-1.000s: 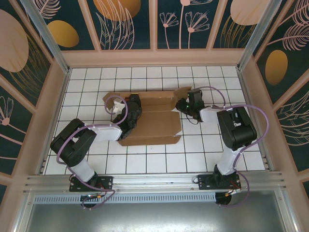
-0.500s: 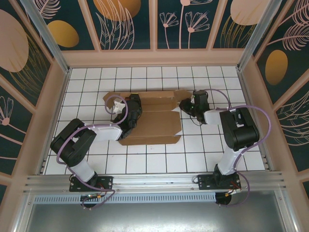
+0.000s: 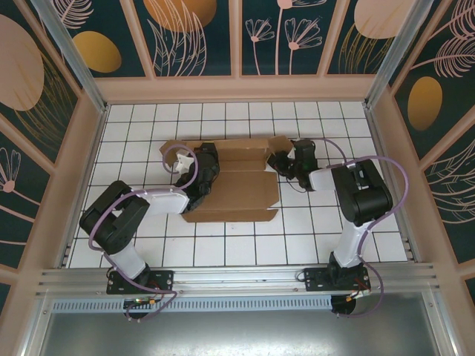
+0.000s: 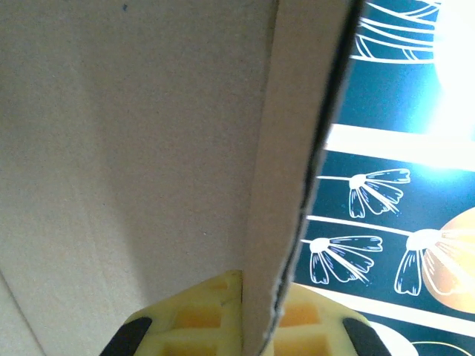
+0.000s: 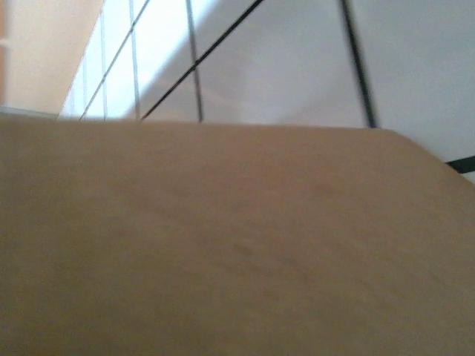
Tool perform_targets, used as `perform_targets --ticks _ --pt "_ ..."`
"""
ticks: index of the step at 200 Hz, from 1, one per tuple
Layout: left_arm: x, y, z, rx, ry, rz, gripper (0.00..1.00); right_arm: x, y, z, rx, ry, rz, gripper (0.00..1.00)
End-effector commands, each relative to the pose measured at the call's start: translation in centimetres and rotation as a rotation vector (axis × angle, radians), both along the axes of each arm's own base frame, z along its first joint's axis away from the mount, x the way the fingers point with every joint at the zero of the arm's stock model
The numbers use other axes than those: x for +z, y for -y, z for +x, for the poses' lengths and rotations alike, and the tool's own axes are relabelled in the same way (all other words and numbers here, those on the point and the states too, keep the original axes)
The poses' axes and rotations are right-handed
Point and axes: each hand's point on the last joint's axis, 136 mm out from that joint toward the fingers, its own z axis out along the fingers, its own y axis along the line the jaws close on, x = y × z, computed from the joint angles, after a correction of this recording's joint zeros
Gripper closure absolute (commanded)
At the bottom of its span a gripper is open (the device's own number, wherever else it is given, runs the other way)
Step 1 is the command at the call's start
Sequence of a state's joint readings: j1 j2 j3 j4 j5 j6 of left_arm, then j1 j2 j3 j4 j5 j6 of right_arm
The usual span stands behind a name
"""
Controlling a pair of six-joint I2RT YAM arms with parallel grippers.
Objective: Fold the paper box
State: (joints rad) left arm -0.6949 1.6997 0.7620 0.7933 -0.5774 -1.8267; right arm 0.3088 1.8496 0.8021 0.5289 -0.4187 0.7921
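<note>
The paper box lies in the middle of the table, brown card partly opened out. My left claw pinches a raised flap along its far side, the card's edge between my yellow pads. My right claw is at the right-end flap; spread or pressed together, I cannot tell. I judge the card light, stiff across panels and weak at creases, so I'd grip it gently near a flap's edge.

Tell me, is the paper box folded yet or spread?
Mostly spread: the paper box lies flat, one flap edge held in the left gripper.
</note>
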Motion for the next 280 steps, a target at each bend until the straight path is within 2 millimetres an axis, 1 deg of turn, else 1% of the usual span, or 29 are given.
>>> perform_targets --ticks 1,23,55,66,80,92,105,122,132,144,145,146,147,162,171,189,198,207,215,223,234,248,257,262,273,280 --pt "-3.1 1.1 -0.3 -0.053 -0.090 0.029 1.00 0.5 -2.1 0.2 0.057 0.007 0.055 0.78" --pt "-3.1 1.1 -0.4 -0.055 -0.093 0.023 1.00 -1.1 -2.7 0.3 0.074 -0.043 0.026 0.77" --pt "-3.4 1.3 -0.4 -0.063 -0.101 0.019 1.00 -3.6 -3.2 -0.4 0.086 -0.111 0.011 0.77" --pt "-3.4 1.3 -0.5 -0.064 -0.102 0.019 1.00 -4.0 -3.3 -0.5 0.089 -0.123 0.012 0.77" --pt "-3.6 1.1 -0.5 -0.056 -0.106 0.018 1.00 -3.5 -3.1 -0.4 0.085 -0.105 0.008 0.77" --pt "-3.6 0.8 -0.6 -0.040 -0.110 0.017 1.00 -2.0 -2.6 -0.2 0.085 -0.061 0.014 0.75" --pt "-3.6 0.4 -0.6 -0.023 -0.115 0.016 1.00 0.1 -1.9 -0.3 0.093 -0.005 0.011 0.70" --pt "-3.9 0.0 -0.8 -0.002 -0.129 0.012 1.00 2.5 -0.5 -1.2 0.106 0.052 -0.017 0.64" --pt "-3.8 -0.1 -0.7 0.006 -0.128 0.008 1.00 3.5 0.4 -2.0 0.111 0.072 -0.042 0.62" --pt "-3.8 -0.2 -0.6 0.013 -0.129 0.006 1.00 5.0 1.1 -3.1 0.131 0.108 -0.074 0.62" --pt "-3.8 -0.2 -0.6 0.014 -0.129 0.006 1.00 4.8 1.2 -3.1 0.132 0.105 -0.080 0.62" --pt "-3.7 -0.1 -0.6 0.014 -0.129 0.005 1.00 5.3 1.3 -3.2 0.134 0.115 -0.083 0.62" --pt "-3.8 -0.1 -0.6 0.014 -0.130 0.005 1.00 5.3 1.3 -3.4 0.136 0.115 -0.087 0.62" --pt "-3.7 0.0 -0.4 0.016 -0.133 0.001 1.00 6.9 2.2 -4.7 0.160 0.154 -0.158 0.65" --pt "-3.6 0.0 -0.3 0.017 -0.134 0.002 1.00 8.6 2.9 -5.2 0.158 0.209 -0.193 0.67" --pt "-3.8 0.3 -0.2 0.011 -0.149 0.000 1.00 12.8 5.3 -5.3 0.080 0.336 -0.229 0.70" --pt "-3.7 0.4 -0.1 0.009 -0.151 0.001 1.00 14.1 7.1 -4.7 0.009 0.363 -0.255 0.72" --pt "-3.6 0.5 0.0 0.006 -0.150 -0.003 1.00 14.6 9.0 -3.7 -0.073 0.367 -0.296 0.74" --pt "-3.6 0.6 0.1 0.004 -0.152 -0.004 1.00 14.4 10.8 -2.8 -0.146 0.348 -0.344 0.75" --pt "-3.5 0.8 0.1 -0.001 -0.153 -0.008 1.00 13.6 12.3 -1.8 -0.202 0.320 -0.392 0.76" --pt "-3.2 0.8 0.3 -0.004 -0.151 -0.010 1.00 11.9 13.6 -0.4 -0.218 0.273 -0.447 0.76" --pt "-2.8 1.0 0.5 -0.005 -0.148 -0.014 1.00 9.4 13.4 1.4 -0.142 0.243 -0.521 0.75" --pt "-2.6 1.0 0.6 -0.005 -0.145 -0.013 1.00 8.2 12.9 2.6 -0.079 0.225 -0.555 0.73" --pt "-2.6 1.0 0.7 -0.006 -0.147 -0.012 1.00 7.3 12.6 3.2 -0.038 0.210 -0.575 0.72" --pt "-2.6 1.1 0.7 -0.010 -0.152 -0.012 1.00 5.7 12.0 4.3 0.035 0.188 -0.605 0.70" --pt "-2.6 1.1 0.7 -0.014 -0.157 -0.013 1.00 5.2 11.4 5.0 0.075 0.196 -0.626 0.69"
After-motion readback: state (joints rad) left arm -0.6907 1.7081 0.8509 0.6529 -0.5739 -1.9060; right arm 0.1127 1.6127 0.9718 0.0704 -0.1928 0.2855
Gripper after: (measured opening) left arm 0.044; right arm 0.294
